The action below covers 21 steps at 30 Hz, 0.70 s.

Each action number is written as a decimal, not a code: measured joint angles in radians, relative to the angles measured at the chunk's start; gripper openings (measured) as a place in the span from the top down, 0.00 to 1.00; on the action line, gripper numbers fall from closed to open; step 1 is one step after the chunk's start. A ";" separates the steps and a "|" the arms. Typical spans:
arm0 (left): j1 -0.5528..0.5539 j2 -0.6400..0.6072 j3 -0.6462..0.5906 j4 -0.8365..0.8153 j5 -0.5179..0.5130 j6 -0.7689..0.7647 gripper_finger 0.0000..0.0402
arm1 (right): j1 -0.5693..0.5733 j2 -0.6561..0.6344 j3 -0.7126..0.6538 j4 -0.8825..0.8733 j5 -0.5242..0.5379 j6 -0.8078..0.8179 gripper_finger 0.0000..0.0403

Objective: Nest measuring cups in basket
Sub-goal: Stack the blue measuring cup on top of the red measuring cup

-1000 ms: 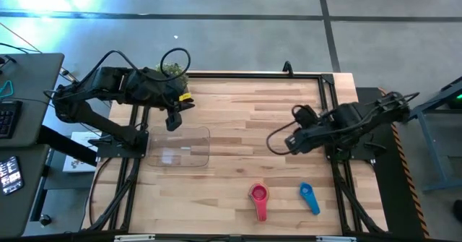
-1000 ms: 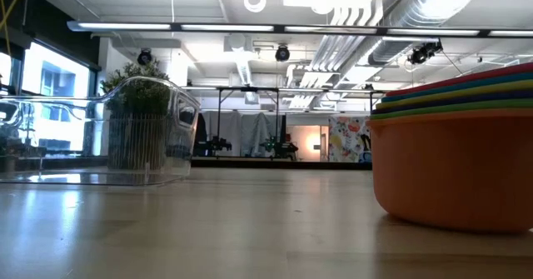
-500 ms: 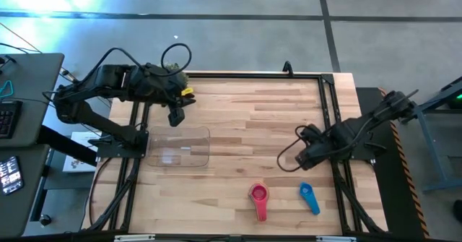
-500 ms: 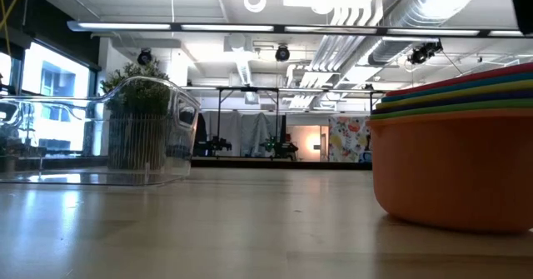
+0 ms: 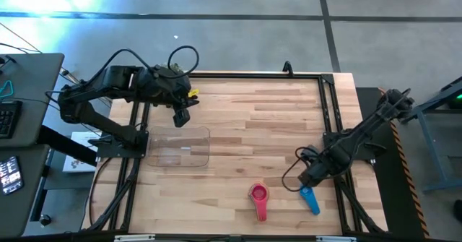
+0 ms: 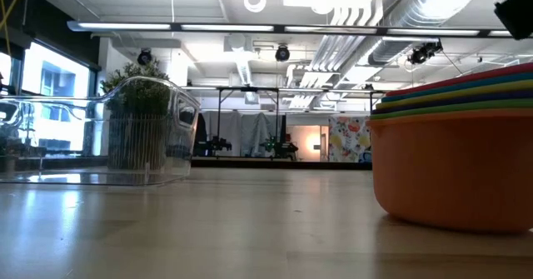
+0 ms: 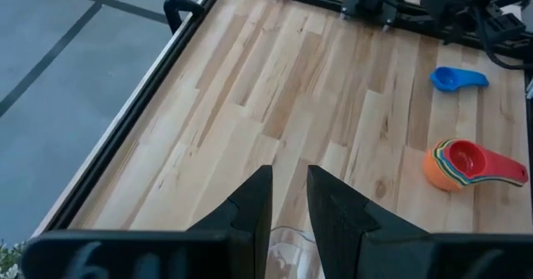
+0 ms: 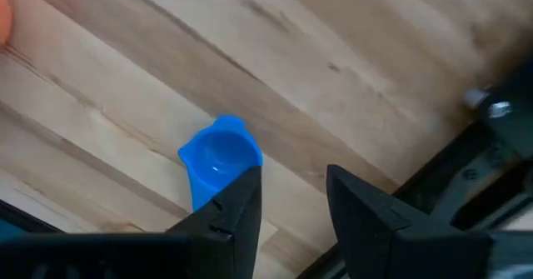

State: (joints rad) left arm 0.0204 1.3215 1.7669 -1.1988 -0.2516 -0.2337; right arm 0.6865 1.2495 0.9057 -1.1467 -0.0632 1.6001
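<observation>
I see small blue plastic measuring cup at near table edge, round bowl, flat handle; my right gripper just above it, fingers apart, empty. Nested red-topped cup stack beside. Clear shallow plastic basket farther left. Left gripper beyond, fingers slightly parted.

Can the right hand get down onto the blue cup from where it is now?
Probably yes. The right hand hangs just above the blue cup, fingers parted, with bare table around it; the nested stack sits off to one side.
</observation>
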 joint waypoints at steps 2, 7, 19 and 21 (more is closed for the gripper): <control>0.000 0.007 0.000 0.000 -0.002 0.000 0.83 | 0.023 0.000 -0.029 0.046 -0.003 0.027 0.68; 0.000 0.020 0.000 0.001 -0.003 0.000 0.83 | 0.067 0.000 -0.093 0.150 -0.006 0.080 0.68; 0.000 0.027 0.000 0.000 -0.003 -0.001 0.83 | 0.113 0.021 -0.220 0.358 -0.015 0.158 0.68; 0.000 0.027 0.000 0.000 -0.003 -0.001 0.83 | 0.113 0.041 -0.221 0.371 -0.016 0.156 0.68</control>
State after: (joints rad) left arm 0.0204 1.3487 1.7668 -1.1984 -0.2543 -0.2344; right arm 0.7998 1.2905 0.6842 -0.7757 -0.0794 1.7565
